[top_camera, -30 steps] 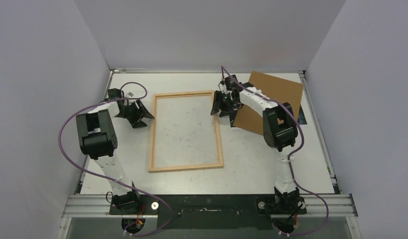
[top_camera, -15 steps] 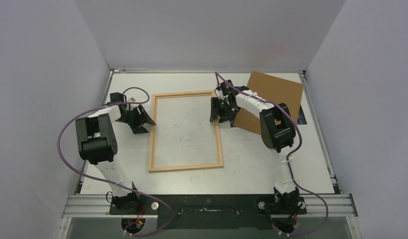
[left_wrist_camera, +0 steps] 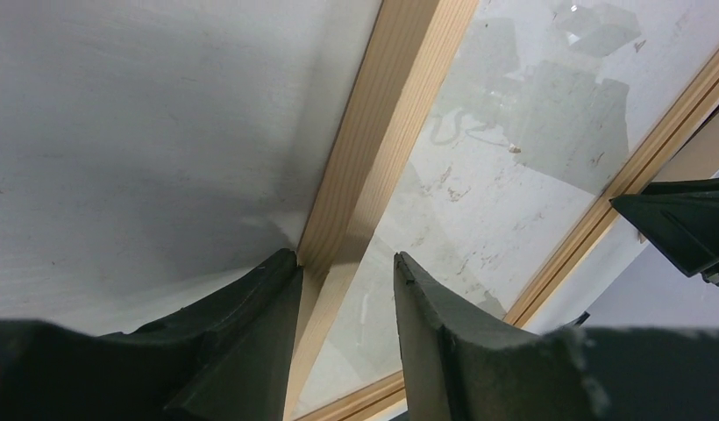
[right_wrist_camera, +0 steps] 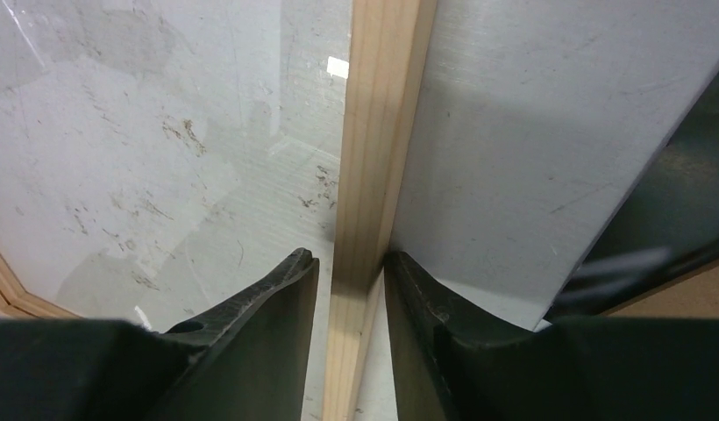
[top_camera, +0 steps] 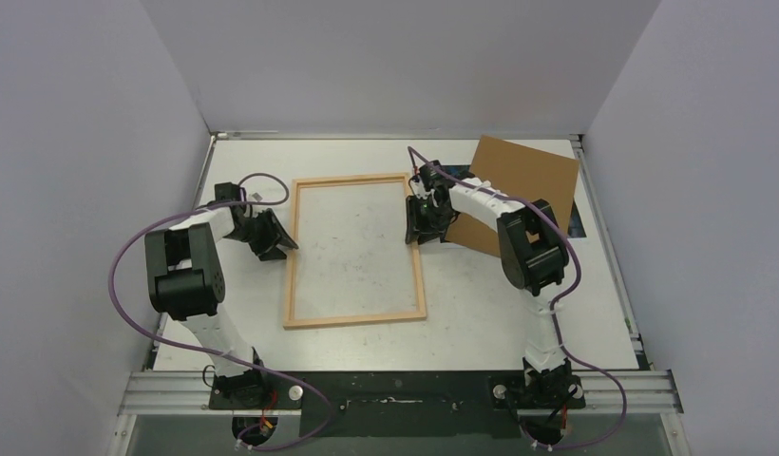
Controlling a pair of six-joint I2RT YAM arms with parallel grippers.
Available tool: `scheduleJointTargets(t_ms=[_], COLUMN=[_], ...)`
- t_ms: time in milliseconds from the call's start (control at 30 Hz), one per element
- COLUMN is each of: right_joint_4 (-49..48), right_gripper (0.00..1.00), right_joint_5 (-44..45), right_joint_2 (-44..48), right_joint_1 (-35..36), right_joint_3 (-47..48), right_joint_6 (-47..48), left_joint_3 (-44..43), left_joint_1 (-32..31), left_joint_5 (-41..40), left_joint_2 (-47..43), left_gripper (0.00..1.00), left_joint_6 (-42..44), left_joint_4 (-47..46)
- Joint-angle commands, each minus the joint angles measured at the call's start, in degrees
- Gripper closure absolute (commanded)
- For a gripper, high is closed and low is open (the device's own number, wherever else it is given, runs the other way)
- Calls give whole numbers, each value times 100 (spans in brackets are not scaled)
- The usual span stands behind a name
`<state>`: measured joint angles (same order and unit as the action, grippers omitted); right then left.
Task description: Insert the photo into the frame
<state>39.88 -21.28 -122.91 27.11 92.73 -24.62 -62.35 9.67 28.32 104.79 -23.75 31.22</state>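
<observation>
Overhead rear view, wrist close-ups sharing frame [top_camera: 355,251]

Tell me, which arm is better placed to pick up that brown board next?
Right, most likely. The brown board lies just beside the right gripper, on that arm's side. The left gripper straddles the frame's opposite rail, with the whole frame between it and the board.

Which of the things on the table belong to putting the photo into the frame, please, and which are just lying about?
For the job:
- frame, lying flat
- photo, apparently the dark edge showing from under the board

Lying about:
- brown backing board, right of the frame
</observation>
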Motion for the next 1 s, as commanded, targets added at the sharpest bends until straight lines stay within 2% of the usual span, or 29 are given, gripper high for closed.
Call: scheduleJointTargets(t_ms=[0,567,967], right_joint_4=[-300,-1274,-1205], right_gripper=[66,68,65], right_joint_5=[119,-5,236], right_joint_2=[411,168,-295], right_joint_1=[40,45,-90], right_joint_3=[-87,381,930], right_joint_6=[-168,-793,-1074], left_joint_3=[-35,-970,-1281], left_joint_1=[-35,-379,-307], left_joint_5=[168,503,174], left_joint_2=[-154,562,920], left_gripper=[60,61,60], left_joint_6=[-176,-550,-642], left_joint_4=[-359,-781,-747])
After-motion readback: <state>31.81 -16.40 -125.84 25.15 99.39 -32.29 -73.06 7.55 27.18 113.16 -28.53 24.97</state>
